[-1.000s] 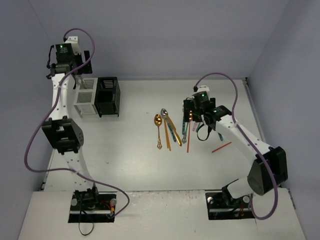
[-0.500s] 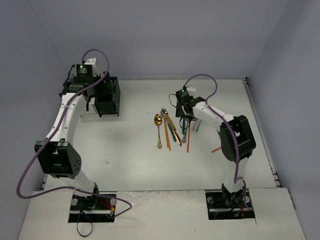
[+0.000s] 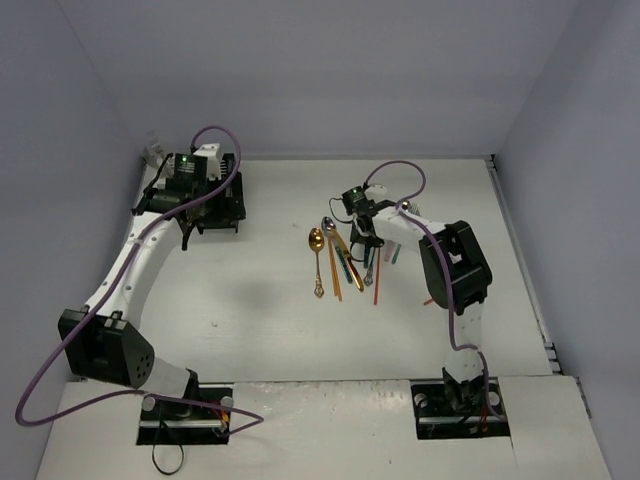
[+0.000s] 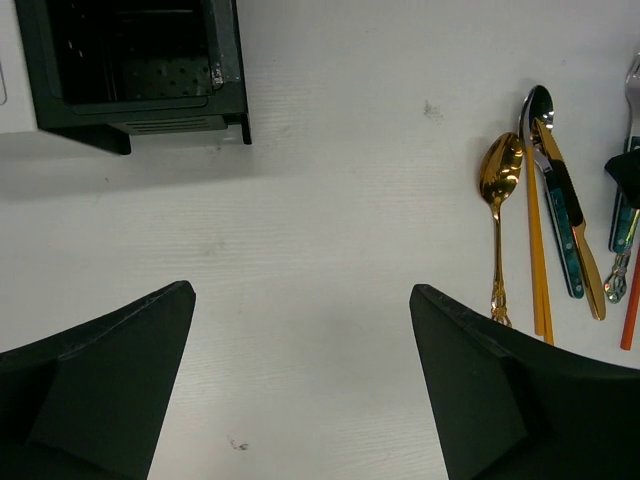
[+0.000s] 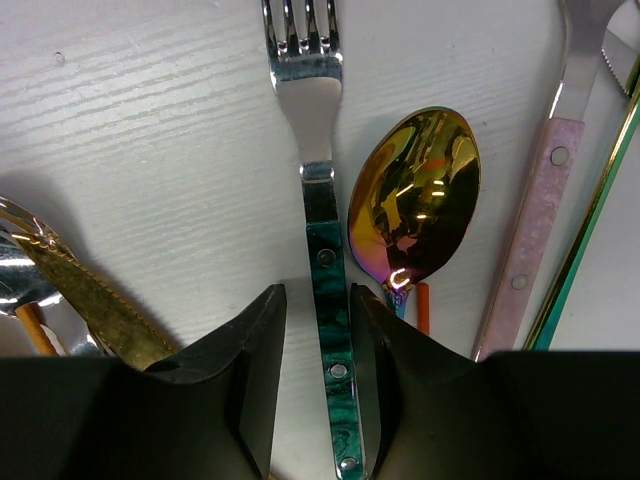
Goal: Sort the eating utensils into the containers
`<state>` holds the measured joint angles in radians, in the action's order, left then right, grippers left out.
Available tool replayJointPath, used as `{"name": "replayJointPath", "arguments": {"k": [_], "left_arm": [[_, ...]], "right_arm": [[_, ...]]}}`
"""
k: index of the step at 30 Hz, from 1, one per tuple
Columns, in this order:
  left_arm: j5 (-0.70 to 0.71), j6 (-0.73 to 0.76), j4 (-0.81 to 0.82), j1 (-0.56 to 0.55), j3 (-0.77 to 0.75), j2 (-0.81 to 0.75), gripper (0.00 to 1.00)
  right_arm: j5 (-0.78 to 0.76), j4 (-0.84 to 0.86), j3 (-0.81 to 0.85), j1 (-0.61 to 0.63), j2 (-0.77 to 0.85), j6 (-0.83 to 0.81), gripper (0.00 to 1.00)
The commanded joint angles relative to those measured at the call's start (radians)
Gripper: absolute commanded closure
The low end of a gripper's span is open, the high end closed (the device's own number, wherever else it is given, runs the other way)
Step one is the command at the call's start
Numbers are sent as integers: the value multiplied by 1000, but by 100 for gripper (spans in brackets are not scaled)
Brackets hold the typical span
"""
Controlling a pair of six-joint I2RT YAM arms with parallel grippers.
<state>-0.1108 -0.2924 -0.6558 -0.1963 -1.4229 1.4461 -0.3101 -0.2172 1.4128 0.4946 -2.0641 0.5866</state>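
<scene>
Right wrist view: right gripper (image 5: 318, 335) straddles the teal-handled fork (image 5: 305, 100) lying flat, jaws slightly apart, nothing gripped; I'd centre on the handle, close squarely, avoid the iridescent spoon (image 5: 415, 195) alongside; left gripper (image 4: 300, 385) wide, empty, near black caddy (image 4: 140, 112).

White worktop (image 3: 260, 300), faint grain. Far left: one black slotted caddy (image 4: 140, 108), upright. Centre: utensils lying close and roughly parallel; gold spoon (image 4: 498, 180); orange chopstick (image 4: 537, 260); teal-handled spoon (image 4: 562, 235) overlapped by gold knife (image 4: 585, 275); teal-handled fork (image 5: 322, 200); iridescent spoon (image 5: 415, 195); pink-handled piece (image 5: 535, 230); orange-red chopstick (image 3: 377, 283)
</scene>
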Motion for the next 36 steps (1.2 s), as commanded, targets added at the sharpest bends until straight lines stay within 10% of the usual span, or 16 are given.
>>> {"name": "replayJointPath", "arguments": {"k": [1,6,23,36], "left_arm": [[-7,1,22,-6,11,-44,13],[-47,1,22,-15,2,-55,13],[-405,-175,228,-36,-119,-59,13],[-367,-254,489,-194,-82,-55,13]], "right_arm": [[-41,-2,16,7,-28,36,76],[-60,12,23,19,-23,-7,99],[158,367,-198,152,540,-399,100],[384,454,-305,256,768,-501,100]]}}
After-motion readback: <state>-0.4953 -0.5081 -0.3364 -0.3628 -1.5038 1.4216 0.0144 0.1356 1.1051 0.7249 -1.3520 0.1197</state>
